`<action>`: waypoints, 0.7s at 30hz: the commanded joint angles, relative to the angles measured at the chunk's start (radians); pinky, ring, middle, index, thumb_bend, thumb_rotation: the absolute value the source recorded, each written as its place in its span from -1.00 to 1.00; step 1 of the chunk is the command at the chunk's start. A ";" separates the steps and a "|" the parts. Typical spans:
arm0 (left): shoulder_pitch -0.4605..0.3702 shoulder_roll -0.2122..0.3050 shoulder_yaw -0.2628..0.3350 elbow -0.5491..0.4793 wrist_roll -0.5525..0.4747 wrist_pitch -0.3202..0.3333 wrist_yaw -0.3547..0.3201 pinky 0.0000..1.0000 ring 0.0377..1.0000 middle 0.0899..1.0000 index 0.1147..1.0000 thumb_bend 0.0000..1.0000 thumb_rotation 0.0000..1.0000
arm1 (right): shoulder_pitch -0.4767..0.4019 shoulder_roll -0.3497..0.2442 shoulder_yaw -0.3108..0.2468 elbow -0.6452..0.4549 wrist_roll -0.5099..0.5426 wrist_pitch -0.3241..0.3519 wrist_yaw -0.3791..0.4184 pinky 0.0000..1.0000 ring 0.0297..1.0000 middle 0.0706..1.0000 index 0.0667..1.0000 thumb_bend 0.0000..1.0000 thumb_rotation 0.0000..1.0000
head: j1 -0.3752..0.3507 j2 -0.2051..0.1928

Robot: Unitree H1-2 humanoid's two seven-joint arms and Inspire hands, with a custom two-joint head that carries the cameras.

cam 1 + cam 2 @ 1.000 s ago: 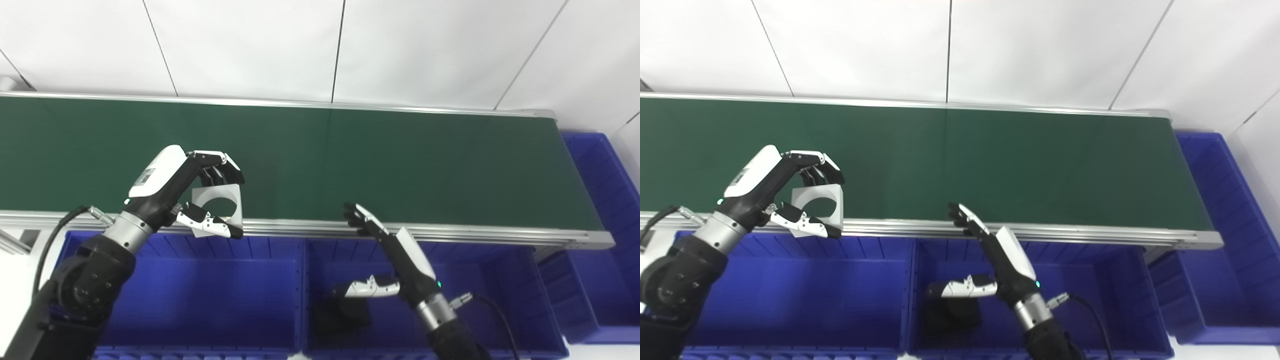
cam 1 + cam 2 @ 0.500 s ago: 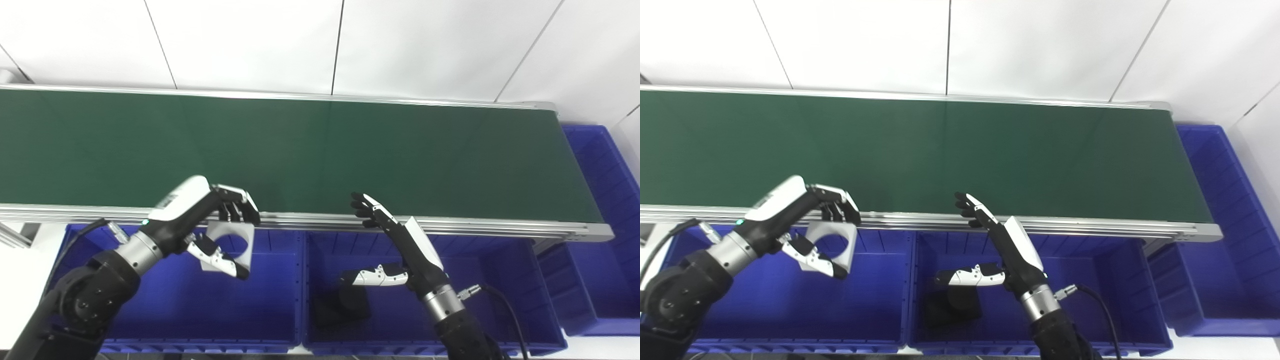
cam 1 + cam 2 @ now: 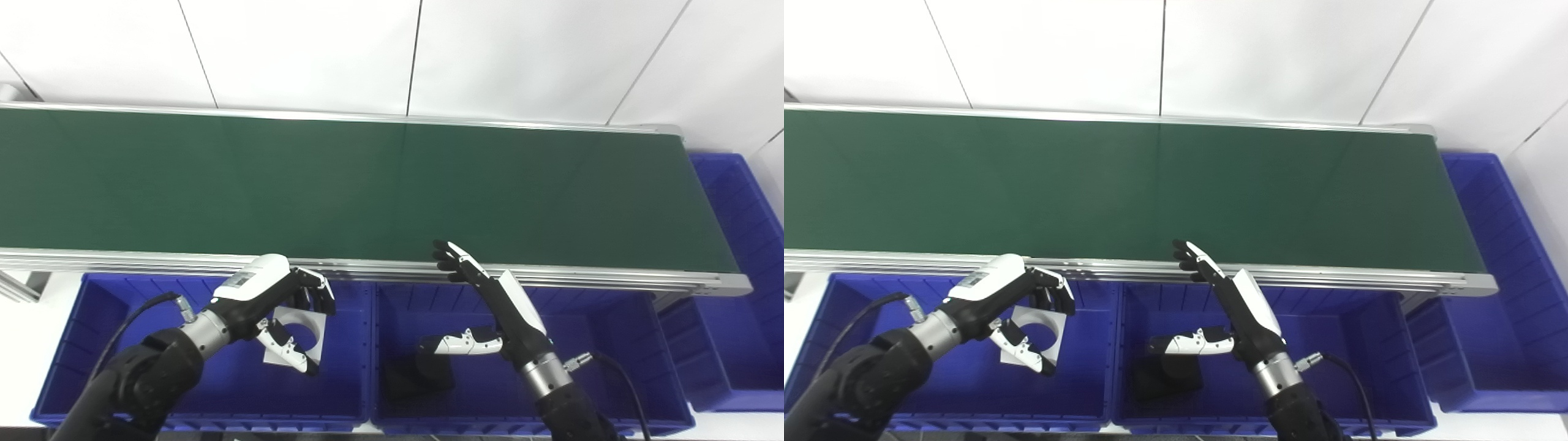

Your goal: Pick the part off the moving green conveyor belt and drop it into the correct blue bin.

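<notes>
My left hand (image 3: 272, 303) is shut on a white square part with a round hole (image 3: 313, 350). It holds the part tilted, above the left blue bin (image 3: 122, 318); fingers are on its top edge and the thumb lies across its lower left. The part also shows in the right eye view (image 3: 1051, 350). My right hand (image 3: 493, 312) is open and empty, its fingers pointing up at the belt's near rail, above the middle blue bin (image 3: 588, 318). The green conveyor belt (image 3: 367, 184) carries nothing that I can see.
A black part (image 3: 419, 380) lies on the floor of the middle bin, under my right thumb. A third blue bin (image 3: 735, 245) stands past the belt's right end. The belt's aluminium rail (image 3: 380, 268) runs just behind the bins.
My left hand has carried the white part from the belt's near edge, over the rail to above the left bin. The right hand has barely moved. The camera tilted down a little.
</notes>
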 commanded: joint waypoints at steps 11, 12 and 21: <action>-0.126 -0.046 -0.102 0.105 0.228 0.112 -0.018 -0.28 -0.28 -0.16 -0.02 -0.01 -1.00 | -0.008 0.008 -0.001 -0.036 -0.002 -0.018 -0.017 0.58 0.67 0.72 0.82 0.96 0.01 | 0.002 -0.005; -0.133 -0.040 -0.117 0.111 0.258 0.113 -0.020 -0.31 -0.26 -0.14 -0.05 -0.01 -1.00 | -0.008 0.009 -0.001 -0.035 -0.002 -0.020 -0.020 0.59 0.67 0.72 0.82 0.96 0.01 | 0.000 -0.005; -0.145 -0.011 -0.173 0.024 0.443 0.216 -0.193 0.23 0.20 0.16 0.16 0.20 -0.69 | -0.009 0.011 -0.004 -0.033 0.014 -0.019 -0.016 0.60 0.68 0.73 0.82 0.95 -0.01 | 0.002 -0.006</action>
